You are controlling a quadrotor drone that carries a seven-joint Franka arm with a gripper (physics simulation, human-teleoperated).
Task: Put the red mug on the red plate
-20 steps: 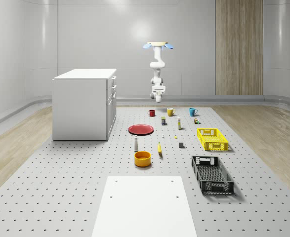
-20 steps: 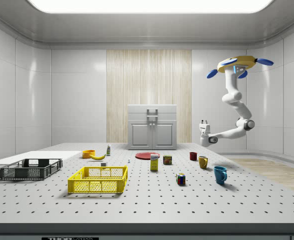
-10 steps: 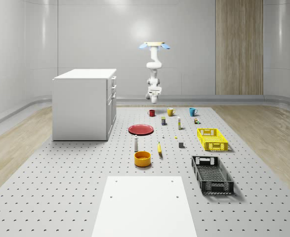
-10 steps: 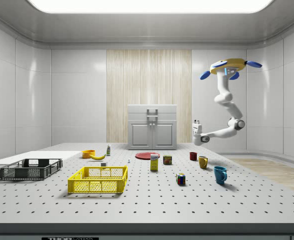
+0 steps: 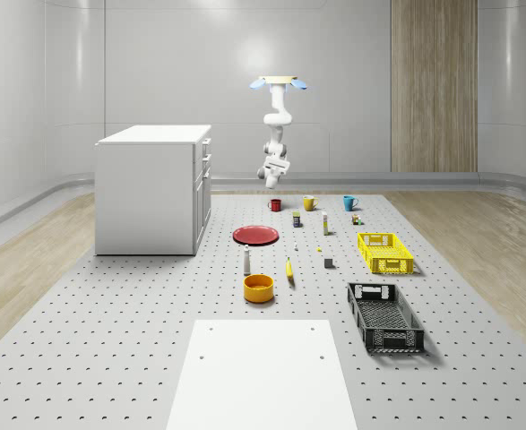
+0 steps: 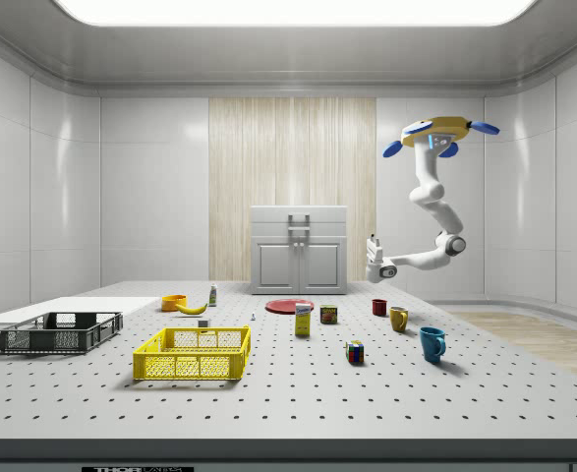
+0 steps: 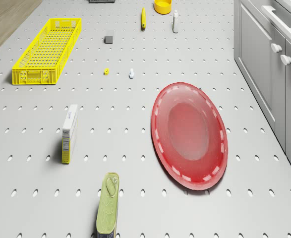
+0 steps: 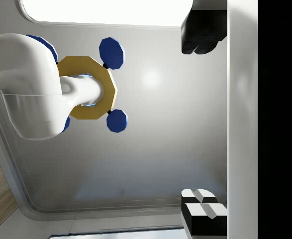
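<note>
Perforated grey desk (image 5: 110, 313) in a pale, panelled room; items listed from the near edge outward, whole-scene view, 12 o'clock being the far wall.

- White sheet (image 5: 263, 376): flat at the near edge.
- Black crate (image 5: 385, 316): at the sheet's 2 o'clock.
- Orange bowl (image 5: 258, 288): just beyond the sheet. A banana (image 5: 289, 269) lies at its 1 o'clock and a white bottle (image 5: 246, 262) stands at its 11 o'clock.
- Yellow crate (image 5: 384, 253): at the black crate's 12 o'clock.
- Red plate (image 5: 256, 235): bare, flat on the desk at the bowl's 12 o'clock.
- White cabinet (image 5: 153, 188): at the plate's 9 o'clock.
- Red mug (image 5: 275, 205): upright on the desk at the plate's 1 o'clock, apart from it. A yellow mug (image 5: 309, 203) and a blue mug (image 5: 349, 202) stand in line at its 3 o'clock.
- End effector (image 6: 374, 246): in the air above the red mug, well clear of it and pointing upward. The wrist view shows its fingers (image 8: 200, 35) spread wide with nothing between them.
- Drone (image 5: 279, 82): hovers high over the desk's far end, beyond the mugs, with the arm hanging bent beneath it.
</note>
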